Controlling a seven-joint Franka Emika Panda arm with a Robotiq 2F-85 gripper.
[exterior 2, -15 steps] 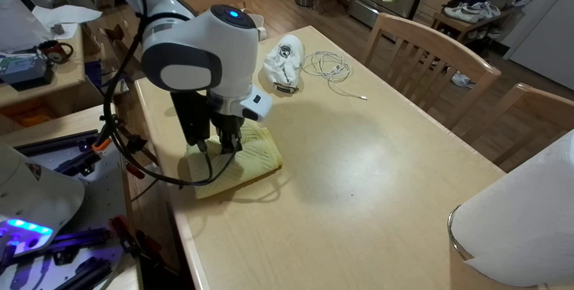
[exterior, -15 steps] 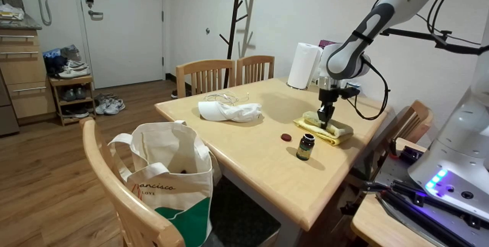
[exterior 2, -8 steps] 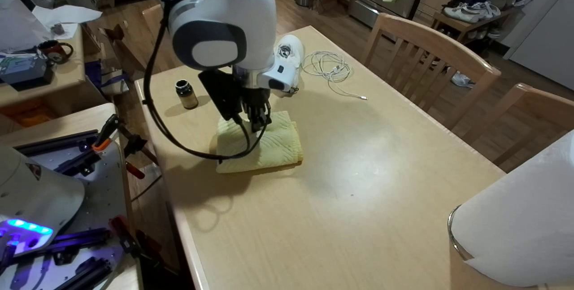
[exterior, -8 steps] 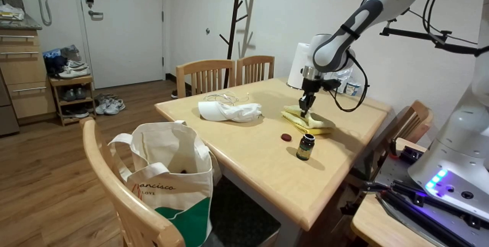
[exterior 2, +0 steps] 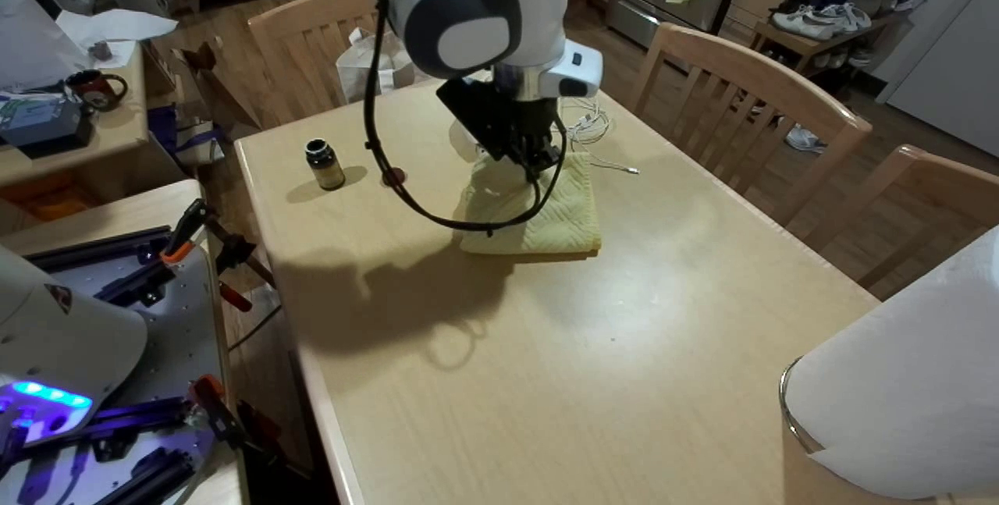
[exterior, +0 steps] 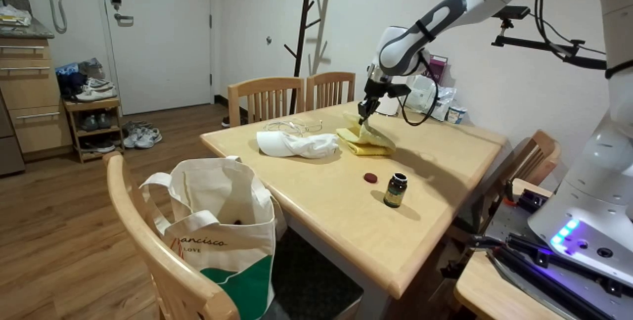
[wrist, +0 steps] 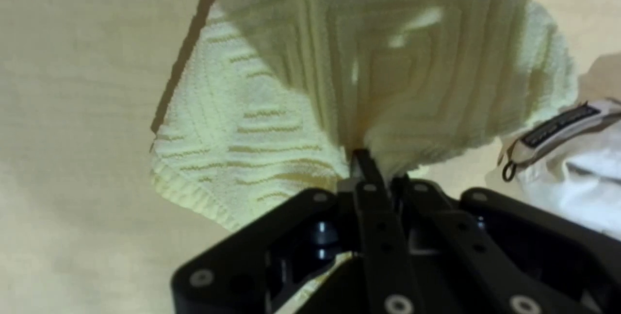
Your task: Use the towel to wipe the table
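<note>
The yellow towel (exterior: 368, 143) is folded in a thick pad on the light wood table (exterior: 316, 186). It also shows in an exterior view (exterior 2: 558, 212) and in the wrist view (wrist: 252, 144). My gripper (exterior: 364, 116) is shut on an upper fold of the towel and holds that fold raised, while the lower layers rest on the table. In the wrist view the fingers (wrist: 381, 171) pinch the fold, and the raised layer hides part of the towel. In an exterior view the fingertips (exterior 2: 538, 165) are partly hidden by the wrist and its cable.
A white cap (exterior: 296, 144) lies just beside the towel, with a coiled white cable (exterior 2: 585, 126) behind it. An open dark bottle (exterior: 395, 190) and its red-brown lid (exterior: 370, 178) stand nearer the robot. A paper towel roll (exterior 2: 905, 380) stands at another side.
The gripper has dragged the towel across the table, away from the robot base and toward the white cap. The held fold is lifted higher. The bottle and lid have stayed in place.
</note>
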